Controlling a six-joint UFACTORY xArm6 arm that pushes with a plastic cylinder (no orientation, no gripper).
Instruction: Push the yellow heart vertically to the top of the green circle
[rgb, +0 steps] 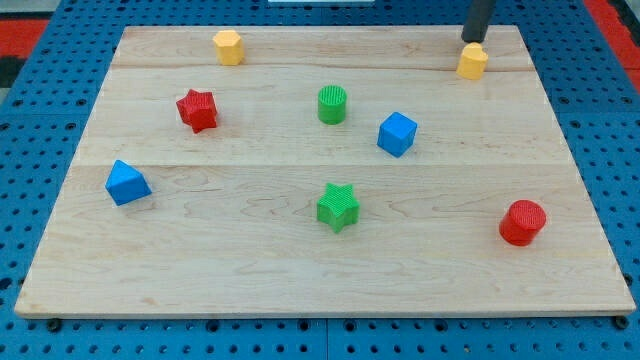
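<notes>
The yellow heart lies near the board's top edge, at the view's upper right. The green circle stands upright near the board's upper middle, well to the left of the heart and a little lower. My tip is just above the yellow heart in the view, touching it or nearly so. The rod rises out of the view's top edge.
A yellow hexagon sits at the top left, with a red star below it. A blue cube lies right of the green circle. A green star, a blue triangle and a red circle lie lower down.
</notes>
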